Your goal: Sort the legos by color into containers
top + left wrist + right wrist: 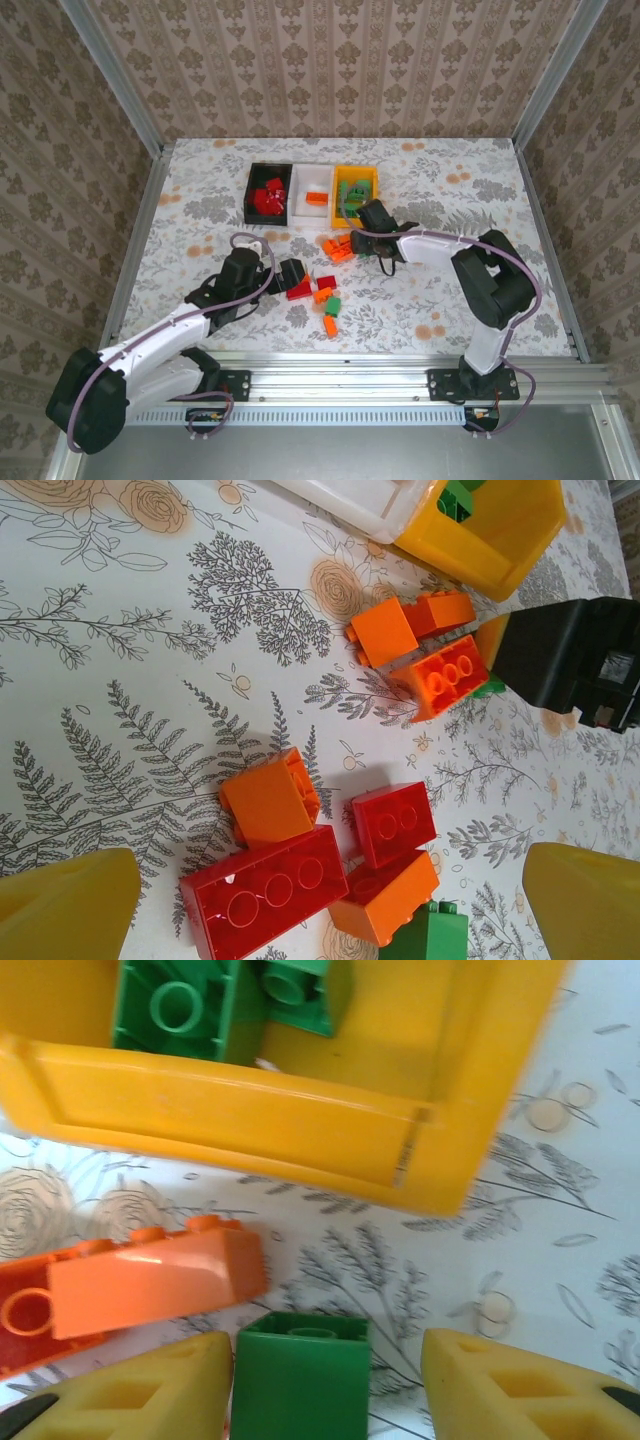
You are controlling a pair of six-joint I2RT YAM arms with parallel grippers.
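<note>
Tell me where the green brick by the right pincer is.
In the right wrist view, the green brick stands on the table inside the open right pincer, below the yellow bin, with an orange brick at its left.

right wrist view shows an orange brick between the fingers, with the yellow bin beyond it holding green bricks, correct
The brick between the fingers is green, not orange; the right wrist view shows it. The yellow bin beyond it does hold green bricks.
</note>
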